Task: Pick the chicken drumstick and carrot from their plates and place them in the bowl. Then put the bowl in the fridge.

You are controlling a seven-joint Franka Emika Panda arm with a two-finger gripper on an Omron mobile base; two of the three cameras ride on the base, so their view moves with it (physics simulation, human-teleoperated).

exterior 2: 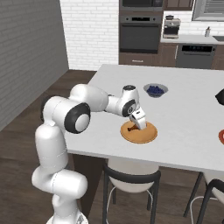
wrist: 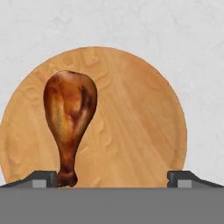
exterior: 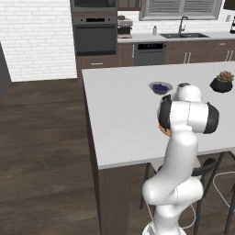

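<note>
Two fingers: the claw (wrist: 112, 178) stands spread full wide, holding nothing, its tips over the near rim of the wooden plate (wrist: 131, 118).
Drumstick: the chicken drumstick (wrist: 69, 120) lies on that plate toward 9 o'clock of its middle in the hand view, plump end at 12, thin bone end at 6, just beside the left fingertip (wrist: 41, 178); contact cannot be told.
Plate place: in the right base view the wooden plate (exterior 2: 146, 135) sits near the counter's (exterior 2: 188, 127) front edge, the claw (exterior 2: 140, 124) just above it.
Around: blueberry bowl (exterior 2: 155, 90) at 1 o'clock, well apart; black plant pot (exterior: 221, 82) far right.
Edges: a stool (exterior 2: 131, 175) stands under the front edge; bare counter top lies left and right of the plate.
</note>
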